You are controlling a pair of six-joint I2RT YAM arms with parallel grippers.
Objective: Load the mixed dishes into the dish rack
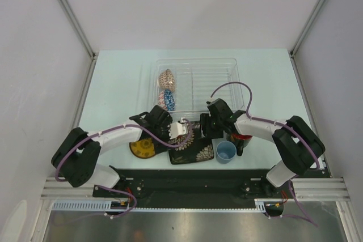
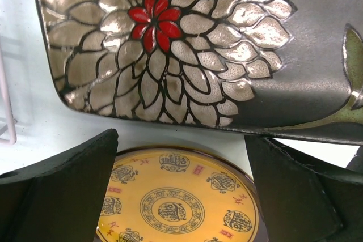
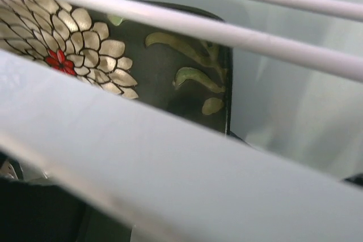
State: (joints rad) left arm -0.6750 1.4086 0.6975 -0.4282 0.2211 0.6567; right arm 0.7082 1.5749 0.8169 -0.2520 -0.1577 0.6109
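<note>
The left gripper (image 2: 181,160) is open as wide as it goes and holds nothing. Its two black fingers (image 2: 62,196) stand far apart. The yellow saucer (image 2: 176,205) shows in the gap between them, lower down. Just past the fingers is the black square floral plate (image 2: 187,49), with a big pale flower and a small red flower on it. From above, the plate (image 1: 193,151) lies on the table (image 1: 113,83), close to the near side of the dish rack (image 1: 227,75) and not in it. The saucer (image 1: 142,149) sits on the plate's left, and the plate's edge stops a little short of it. The two do not touch. The right gripper (image 1: 207,124) is over the far right part of the plate, close to the rack. The pictures do not show how far open it is or if it holds anything. Its camera looks past thin white wires (image 3: 238,32) and sees the plate behind them. A beige bowl (image 1: 166,77) and a blue bowl (image 1: 167,99) stand on their edges in the left part of the rack. A light-blue cup (image 1: 226,152) sits on the table just right of the plate. A black mug (image 1: 241,140) with red inside is beside the cup, partly hidden under the right arm.
</note>
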